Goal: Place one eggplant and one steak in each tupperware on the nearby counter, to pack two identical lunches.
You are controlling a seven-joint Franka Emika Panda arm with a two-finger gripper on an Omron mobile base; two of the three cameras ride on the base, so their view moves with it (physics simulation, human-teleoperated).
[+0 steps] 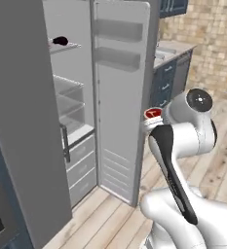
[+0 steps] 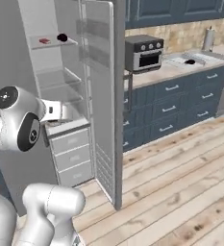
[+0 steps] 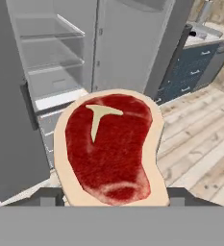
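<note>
One open grey refrigerator point(image 2: 60, 72) stands in this kitchen, its tall door point(image 1: 120, 97) swung wide over a pale wooden plank floor point(image 2: 180, 182), with glass shelves above and grey drawers below. Beyond it runs the beige marbled stone counter point(image 2: 180, 67) over dark blue cabinet fronts with metal bar handles, backed by a tan brick-patterned wall; a dark boxy toaster oven point(image 2: 143, 53) sits on that worktop, and farther along lies a wide, shallow, pale grey-white tupperware container point(image 2: 188, 59) with a small dark lump in it that I cannot identify at this size. Two red steaks can be counted. The first, a flat raw meat slab with a pale pinkish-white fat rim and a T-shaped streak point(image 3: 108, 149), is clamped between the two small dark fingers of the gripper point(image 3: 108, 198), held out in front of the refrigerator; in the left base view a sliver of it peeks out beside the white arm. The second steak point(image 2: 44, 41) lies on the top glass shelf, near but apart from one small glossy oval eggplant point(image 2: 62, 37), nearly black, on the same shelf.
</note>
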